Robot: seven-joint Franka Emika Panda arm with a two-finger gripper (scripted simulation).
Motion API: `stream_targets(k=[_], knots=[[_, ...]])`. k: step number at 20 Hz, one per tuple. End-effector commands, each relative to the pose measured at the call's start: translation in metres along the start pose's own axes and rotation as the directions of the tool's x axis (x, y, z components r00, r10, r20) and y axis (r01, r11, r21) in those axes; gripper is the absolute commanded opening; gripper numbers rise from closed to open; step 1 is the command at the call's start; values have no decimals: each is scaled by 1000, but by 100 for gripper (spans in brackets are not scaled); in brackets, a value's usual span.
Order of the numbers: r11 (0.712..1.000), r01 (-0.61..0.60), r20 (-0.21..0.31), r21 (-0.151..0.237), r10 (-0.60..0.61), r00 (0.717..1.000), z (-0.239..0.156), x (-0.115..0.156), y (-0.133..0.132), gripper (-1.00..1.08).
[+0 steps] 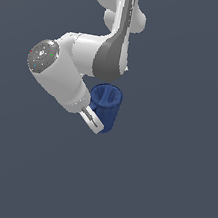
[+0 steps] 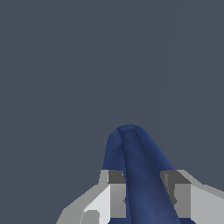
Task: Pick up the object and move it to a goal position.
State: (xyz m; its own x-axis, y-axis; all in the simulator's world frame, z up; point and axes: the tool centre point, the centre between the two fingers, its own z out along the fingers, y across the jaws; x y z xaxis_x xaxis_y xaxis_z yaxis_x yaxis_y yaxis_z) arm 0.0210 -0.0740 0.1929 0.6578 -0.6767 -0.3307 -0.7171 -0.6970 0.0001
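The dark blue pitcher [image 1: 106, 105] stands roughly upright with its open mouth up, near the middle of the exterior view. My gripper [image 1: 96, 123] reaches in from the exterior view's left, and one white finger lies against the pitcher's lower side. In the wrist view the two grey fingertips [image 2: 116, 192] sit on either side of a narrow dark blue part of the pitcher [image 2: 140, 175], pressed against it. The gripper [image 2: 144, 194] is shut on the pitcher. I cannot tell whether the pitcher rests on the surface or is lifted.
The white arm [image 1: 83, 66] fills the upper left of the exterior view. A plain dark grey surface [image 1: 167, 192] lies all around. No other objects show.
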Motion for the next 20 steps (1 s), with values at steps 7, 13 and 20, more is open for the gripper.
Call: stream_targets(k=[7,13,20], knots=[[1000,0,0,0,0,1000,1,0,0,-100],[1000,-2,-34,27,3,999,-16,8,-1,-100],[990,-2,-180,143,28,983,-90,34,1,-100]])
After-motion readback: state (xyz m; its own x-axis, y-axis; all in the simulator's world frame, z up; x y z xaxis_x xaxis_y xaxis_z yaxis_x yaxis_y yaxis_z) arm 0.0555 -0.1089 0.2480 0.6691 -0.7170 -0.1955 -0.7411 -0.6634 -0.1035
